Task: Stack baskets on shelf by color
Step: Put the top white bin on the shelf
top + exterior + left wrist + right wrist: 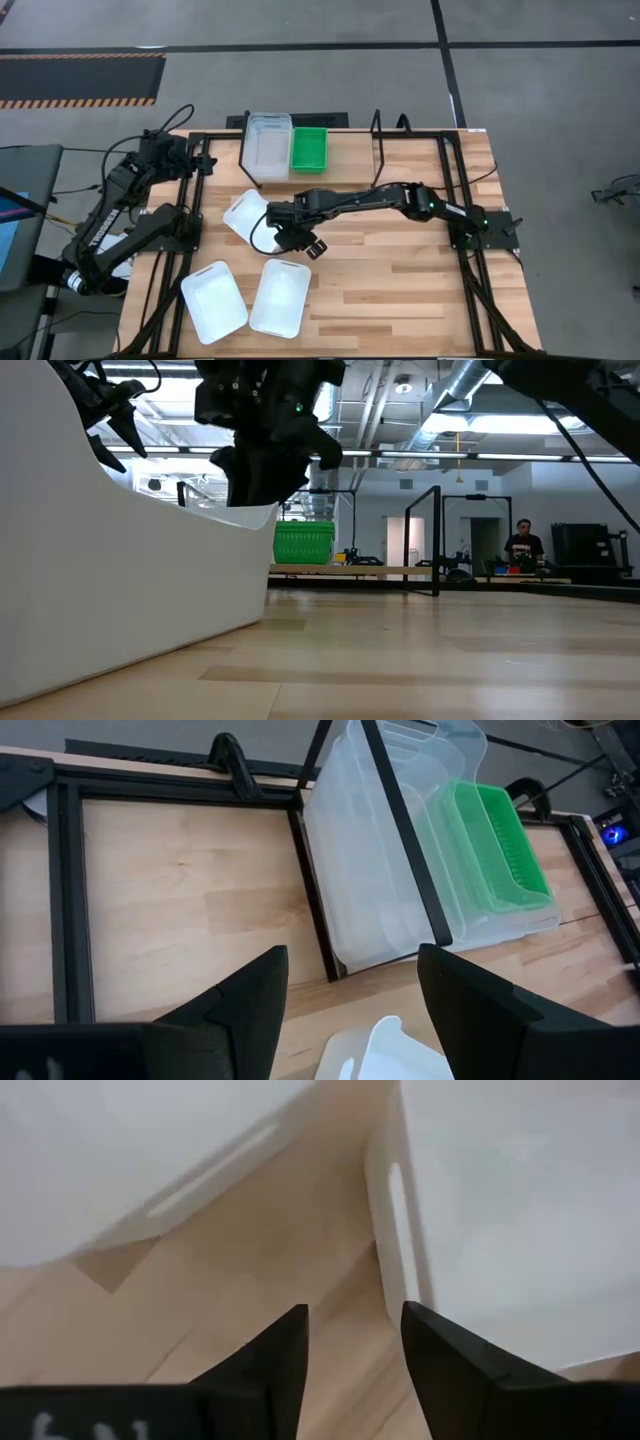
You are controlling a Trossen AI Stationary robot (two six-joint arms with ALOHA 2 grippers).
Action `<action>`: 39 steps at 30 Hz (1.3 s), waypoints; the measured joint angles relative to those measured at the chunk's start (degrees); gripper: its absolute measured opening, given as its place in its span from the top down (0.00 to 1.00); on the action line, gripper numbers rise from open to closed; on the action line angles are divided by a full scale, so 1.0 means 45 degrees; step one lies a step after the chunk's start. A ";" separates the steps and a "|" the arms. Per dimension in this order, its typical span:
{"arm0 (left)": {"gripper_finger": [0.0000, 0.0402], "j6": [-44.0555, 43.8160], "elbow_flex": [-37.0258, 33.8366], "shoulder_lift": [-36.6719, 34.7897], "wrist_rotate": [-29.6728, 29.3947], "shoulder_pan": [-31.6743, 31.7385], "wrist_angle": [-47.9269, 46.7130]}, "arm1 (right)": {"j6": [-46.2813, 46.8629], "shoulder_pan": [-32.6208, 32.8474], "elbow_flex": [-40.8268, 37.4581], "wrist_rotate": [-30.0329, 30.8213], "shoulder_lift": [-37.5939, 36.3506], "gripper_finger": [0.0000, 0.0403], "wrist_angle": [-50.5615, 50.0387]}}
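Observation:
Three white baskets lie open side up on the table: one [245,215] at centre left and two near the front edge [213,300] [278,297]. Clear baskets [268,148] sit nested on the black rod shelf [378,150] at its left end, with green baskets [308,148] beside them. Both also show in the left wrist view, the clear [380,870] and the green [500,850]. My right gripper [312,247] hangs open and empty above the table between the white baskets. Its wrist view shows bare wood between two of them [100,1160] [520,1210]. My left gripper [350,990] is open and empty near the table's left side.
The right part of the shelf [405,130] holds nothing. A black frame [450,190] runs around the wooden table top. Bare wood lies at the table's right half [400,280]. A person [521,545] stands far off in the room behind.

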 joint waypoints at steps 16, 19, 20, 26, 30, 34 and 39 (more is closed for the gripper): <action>0.47 -0.0024 -0.0005 0.0000 -0.0238 0.0000 0.0017 | -0.0708 -0.0005 0.0014 -0.0105 0.0339 0.55 0.2432; 0.47 -0.0024 -0.0005 -0.0002 -0.0245 0.0004 0.0022 | -0.0798 -0.0009 0.0005 -0.0121 0.0551 0.56 0.2323; 0.47 -0.0024 -0.0005 -0.0004 -0.0241 0.0000 0.0022 | -0.0885 -0.0040 0.0013 -0.0110 0.0595 0.56 0.2302; 0.47 -0.0029 -0.0005 -0.0002 -0.0301 0.0002 0.0024 | -0.0866 -0.0163 0.0011 -0.0050 0.0736 0.64 0.1861; 0.47 -0.0029 -0.0005 -0.0002 -0.0299 0.0003 0.0027 | -0.0863 -0.0112 0.0018 -0.0045 0.0729 0.89 0.1792; 0.47 -0.0226 -0.0005 -0.0005 -0.0299 0.0005 0.0036 | -0.0522 -0.0102 0.0237 -0.0440 0.0566 0.97 0.1530; 0.47 -0.0316 -0.0005 0.0000 -0.0295 0.0005 0.0051 | -0.0455 -0.0238 0.0351 -0.0990 -0.0658 0.99 0.1372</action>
